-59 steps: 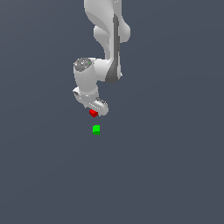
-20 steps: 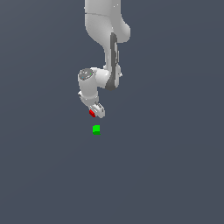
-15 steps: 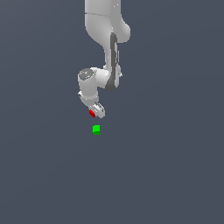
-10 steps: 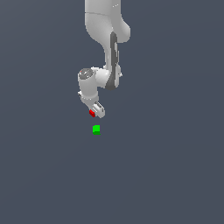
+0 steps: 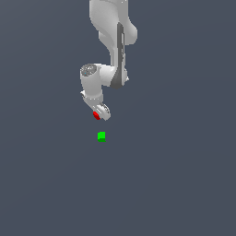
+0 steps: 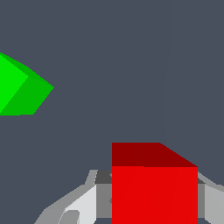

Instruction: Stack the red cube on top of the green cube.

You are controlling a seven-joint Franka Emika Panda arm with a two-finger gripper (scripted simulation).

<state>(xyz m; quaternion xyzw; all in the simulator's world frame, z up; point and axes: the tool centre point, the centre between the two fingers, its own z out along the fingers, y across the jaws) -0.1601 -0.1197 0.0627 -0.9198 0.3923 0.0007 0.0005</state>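
Well, you have the red cube (image 5: 96,115) clamped between the jaws of the gripper (image 5: 98,115), held up off the floor (image 5: 175,184) at the end of the white arm (image 5: 113,41). The green cube (image 5: 101,136) sits alone on the floor, apart from the red one and a little toward the exterior view's right of it. Your surroundings are one flat, dark blue-grey surface (no walls or edges show). At the wrist, the red cube (image 6: 154,186) fills the space between the grey fingers (image 6: 83,203), with the green cube (image 6: 19,87) off to one side.
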